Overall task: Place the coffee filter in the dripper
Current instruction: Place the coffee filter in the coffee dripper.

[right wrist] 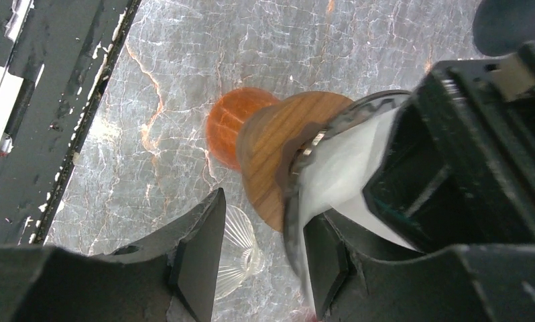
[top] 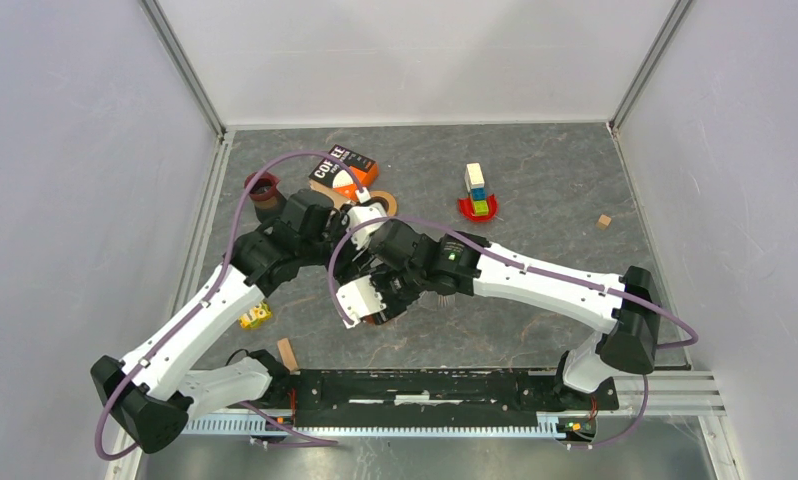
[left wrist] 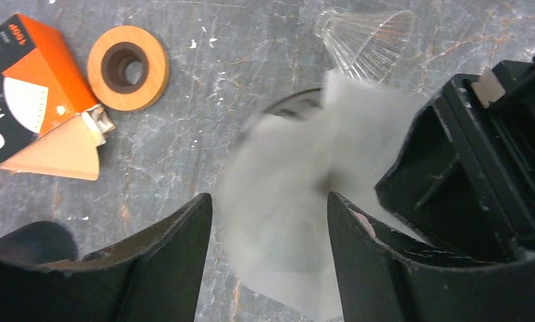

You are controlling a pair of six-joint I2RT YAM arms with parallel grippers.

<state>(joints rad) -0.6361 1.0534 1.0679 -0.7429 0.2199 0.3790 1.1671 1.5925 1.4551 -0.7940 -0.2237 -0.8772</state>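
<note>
The white paper filter (left wrist: pixel 285 201) lies over the mouth of the dripper, whose dark rim (left wrist: pixel 288 104) shows behind it. In the right wrist view the dripper (right wrist: pixel 271 154) has a wooden collar and an orange base, with the filter (right wrist: pixel 345 168) inside its rim. My left gripper (left wrist: pixel 270 255) is open, its fingers either side of the blurred filter. My right gripper (right wrist: pixel 261 258) is open, with one finger (right wrist: pixel 325 261) against the rim and filter. Both grippers meet at the table's middle (top: pixel 370 290). How deep the filter sits is hidden.
A clear ribbed glass cone (left wrist: pixel 365 40) lies on the table beside the dripper, under my right gripper (right wrist: pixel 234 258). An orange filter box (left wrist: pixel 30 87) and a roll of tape lie at the back left. A block stack (top: pixel 477 192) and the front rail (top: pixel 425 390) are further off.
</note>
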